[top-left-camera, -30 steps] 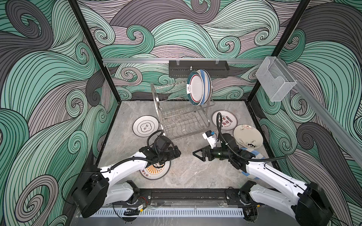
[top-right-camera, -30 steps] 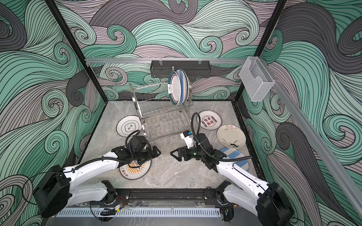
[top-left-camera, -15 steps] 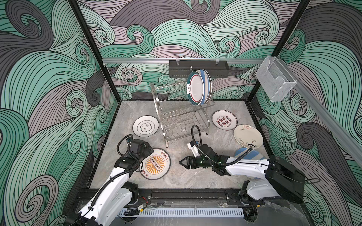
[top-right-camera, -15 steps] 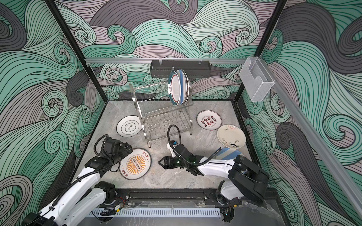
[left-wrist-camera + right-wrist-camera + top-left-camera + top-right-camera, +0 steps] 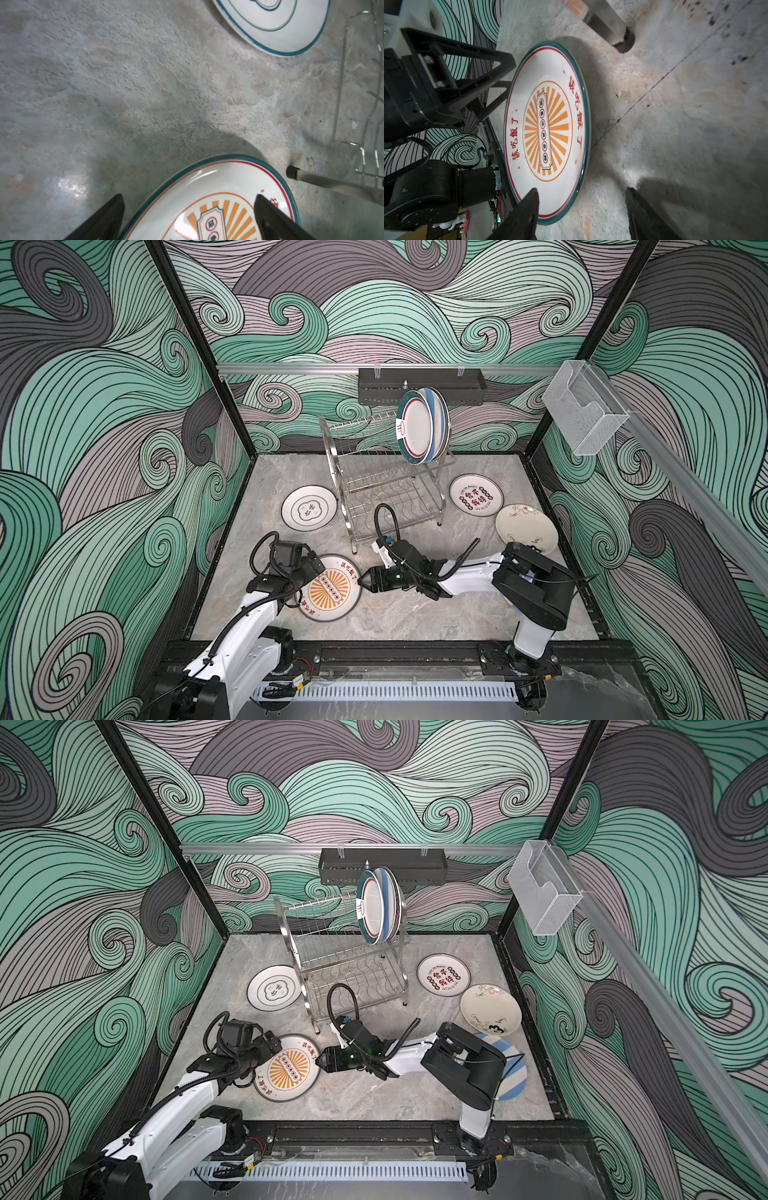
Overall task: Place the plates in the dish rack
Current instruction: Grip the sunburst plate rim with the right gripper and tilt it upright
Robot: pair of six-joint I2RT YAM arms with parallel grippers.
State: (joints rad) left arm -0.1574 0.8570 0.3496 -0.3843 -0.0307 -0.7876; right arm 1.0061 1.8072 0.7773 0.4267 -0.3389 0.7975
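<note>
Steel wire forms the two-tier dish rack (image 5: 386, 489) at the back of the marbled counter (image 5: 415, 622) in both top views. A teal-rimmed plate (image 5: 415, 429) and a blue-striped plate (image 5: 442, 423) stand upright in its upper tier. An orange sunburst plate (image 5: 330, 589) lies flat on the counter in front of the rack, with the left gripper (image 5: 309, 568) at its left edge and the right gripper (image 5: 361, 580) at its right edge. A red-and-black character plate (image 5: 476, 494) and a cream plate (image 5: 525, 529) lie flat to the right of the rack. From the left wrist, the left gripper (image 5: 188, 197) has its fingers spread and released, with the sunburst plate (image 5: 228, 176) showing between them. From the right wrist, the right gripper (image 5: 581, 189) has its fingers parted astride the sunburst plate's (image 5: 548, 128) near rim, not clamped on it.
</note>
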